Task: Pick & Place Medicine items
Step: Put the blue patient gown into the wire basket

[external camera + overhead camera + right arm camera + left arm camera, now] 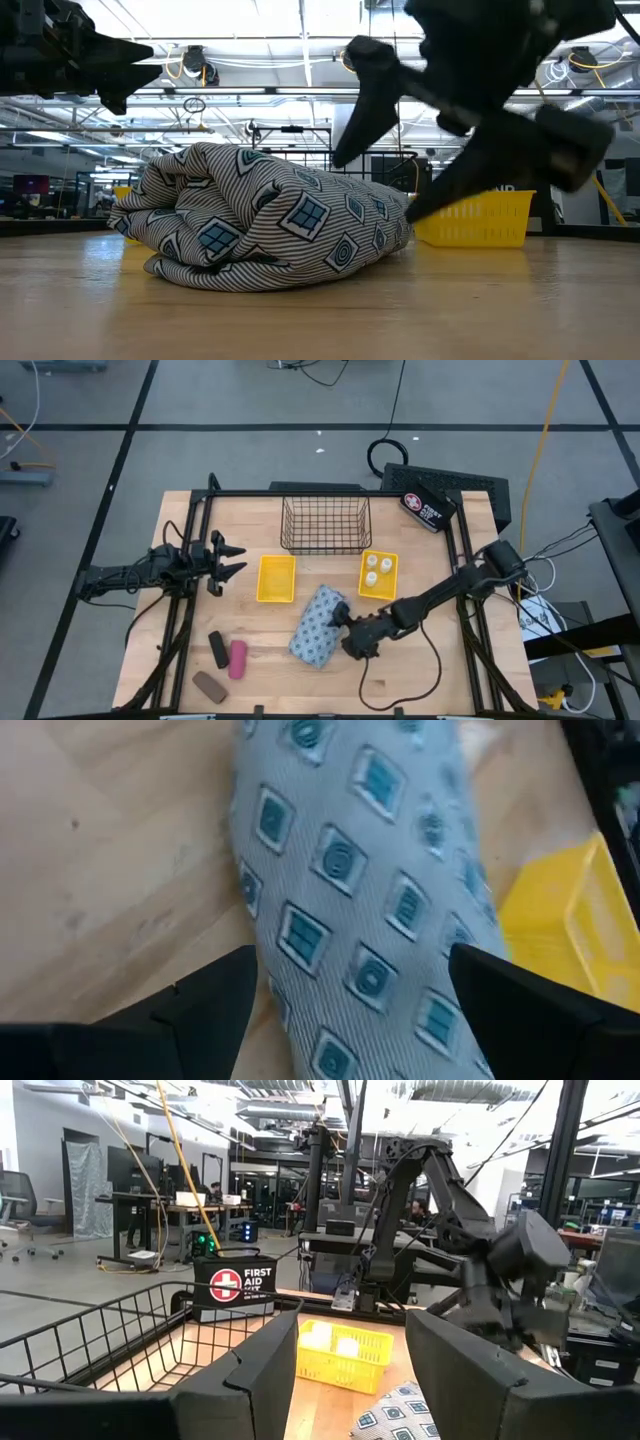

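Observation:
A blue-grey patterned pouch (pixel 316 626) lies on its side on the wooden table, near the middle. My right gripper (pixel 350 1020) is open and slants down over the pouch's right end, one finger on either side of it (pixel 390 170); I cannot tell whether a finger touches the cloth. Three white bottles (pixel 375 570) stand in the right yellow tray (pixel 390 588). A black piece (pixel 218 650), a pink piece (pixel 238 658) and a brown piece (pixel 210 685) lie at the near left. My left gripper (pixel 232 558) waits open above the table's left side.
An empty yellow tray (pixel 277 577) lies left of the bottles' tray. A dark wire basket (pixel 325 525) stands behind both trays. A black first aid box (pixel 428 510) sits at the far right corner. Bare wood lies in front of the pouch.

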Controlling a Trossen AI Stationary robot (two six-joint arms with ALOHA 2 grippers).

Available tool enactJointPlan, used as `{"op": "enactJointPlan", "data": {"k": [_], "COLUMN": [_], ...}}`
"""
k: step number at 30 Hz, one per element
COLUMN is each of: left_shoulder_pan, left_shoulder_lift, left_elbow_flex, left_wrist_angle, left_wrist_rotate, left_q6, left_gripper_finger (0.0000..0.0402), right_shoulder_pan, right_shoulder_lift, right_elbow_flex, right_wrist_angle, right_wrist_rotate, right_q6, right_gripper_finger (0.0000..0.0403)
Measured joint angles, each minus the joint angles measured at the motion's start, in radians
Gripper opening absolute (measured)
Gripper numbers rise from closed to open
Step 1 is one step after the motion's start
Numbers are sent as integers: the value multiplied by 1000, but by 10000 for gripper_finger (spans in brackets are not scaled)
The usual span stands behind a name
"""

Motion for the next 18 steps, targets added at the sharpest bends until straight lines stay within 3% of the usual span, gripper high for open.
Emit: {"op": "enactJointPlan", "data": {"k": [11,18], "left_shoulder_pan": [0,0], "left_shoulder_lift": [0,0], "left_elbow_flex": [0,0], "left_wrist_angle": [0,0], "left_wrist_rotate": [0,0], "left_q6": [0,0], "left_gripper_finger": [198,198], "right_shoulder_pan": [-24,-76], "right_shoulder_lift": [94,90], "right_elbow_flex": [1,-19], "right_wrist_angle": [76,82], "right_wrist_rotate": [213,100], "right_q6": [-135,-31], "right_gripper_finger": [320,298]}}
